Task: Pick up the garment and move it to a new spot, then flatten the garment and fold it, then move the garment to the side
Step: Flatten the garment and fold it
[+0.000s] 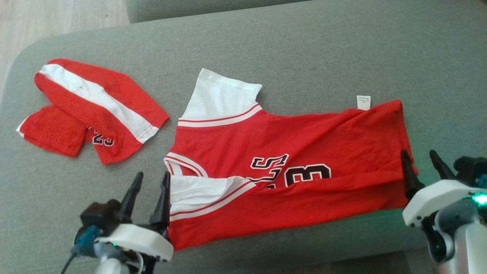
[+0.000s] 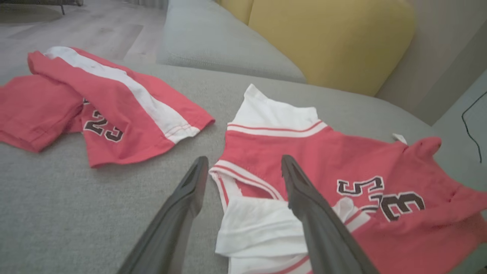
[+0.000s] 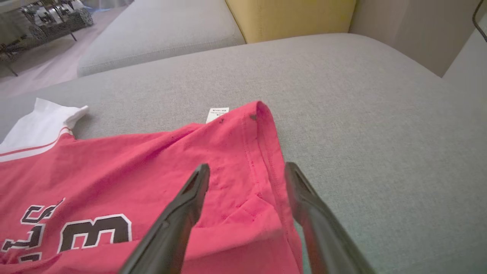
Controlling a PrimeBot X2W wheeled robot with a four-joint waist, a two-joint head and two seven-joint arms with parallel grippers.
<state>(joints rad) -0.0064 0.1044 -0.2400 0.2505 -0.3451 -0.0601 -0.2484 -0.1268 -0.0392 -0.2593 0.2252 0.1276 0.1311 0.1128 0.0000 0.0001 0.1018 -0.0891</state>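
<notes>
Head view: bright red mesh jersey w/ white sleeve panels (image 1: 304,140) lies along grey fabric cushion's (image 1: 304,57) front edge, near side folded over. Jaws wide, empty: left gripper (image 1: 152,175) at collar, right gripper (image 1: 418,152) at hem. Folding step, prob.; next needs far-edge regrasp.

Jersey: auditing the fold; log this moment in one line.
red mesh jersey: spread on grey cushion, near edge folded | left pincer: open, collar | right pincer: open, hem
</notes>
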